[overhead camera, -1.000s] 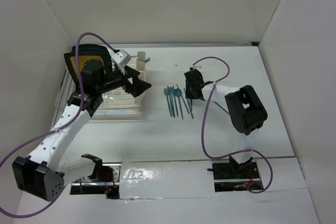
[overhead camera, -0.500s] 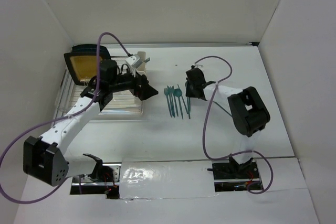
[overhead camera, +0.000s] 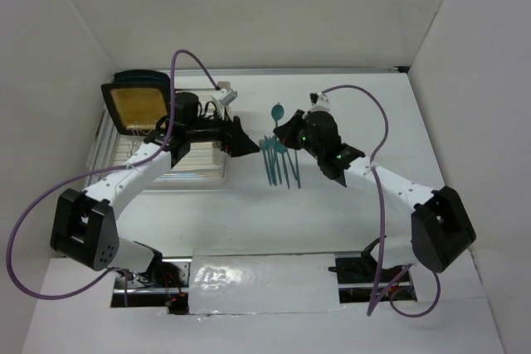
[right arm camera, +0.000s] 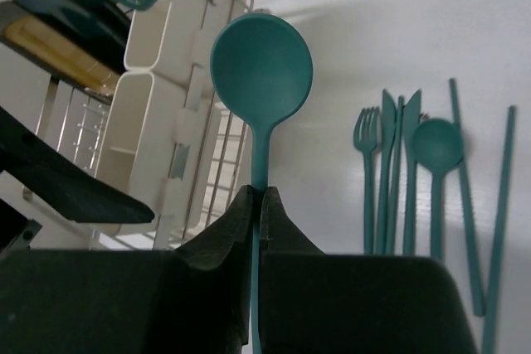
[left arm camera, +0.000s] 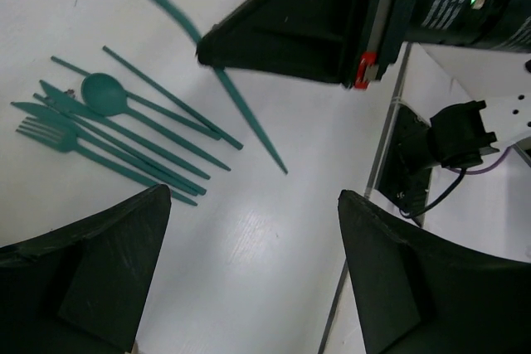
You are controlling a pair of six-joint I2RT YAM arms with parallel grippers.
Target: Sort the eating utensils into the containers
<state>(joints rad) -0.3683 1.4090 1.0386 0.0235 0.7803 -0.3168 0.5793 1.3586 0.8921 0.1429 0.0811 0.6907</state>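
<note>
Spoon point(right arm camera: 261, 68): teal, clamped by its thin handle in the closed right hand point(right arm camera: 257, 205). The bowl stands clear beyond the fingertips. In the left wrist view the tail of the handle sticks out the other side, so the grip is about mid-handle. It looks to be lifted off the counter point(overhead camera: 348, 205), about midway between the left and right edges and toward the far edge.

Long axis: runs roughly far to near, bowl toward the far edge, close to parallel with the loose pile point(left arm camera: 108, 134) lying just to the near side of it. The pile holds a fork point(left arm camera: 50, 134), a second spoon and several thin straight pieces, side by side.

Cups point(right arm camera: 192, 39): two cream ones at the right end of the rack point(overhead camera: 178, 163), toward the left edge from the held spoon. One already has a teal fork in it. A yellow plate point(overhead camera: 137, 105) stands at the rack's far-left corner.

Left hand point(left arm camera: 253, 196): spread open, holding nothing, aimed at the pile, sitting between the rack and the pile.

Judgement: the spoon needs carrying toward the left edge, then tipping handle-down over a cup mouth. The right hand has it, though the cups lie on the left arm's side. The left hand sits close to that path, so collision is the thing to watch.
</note>
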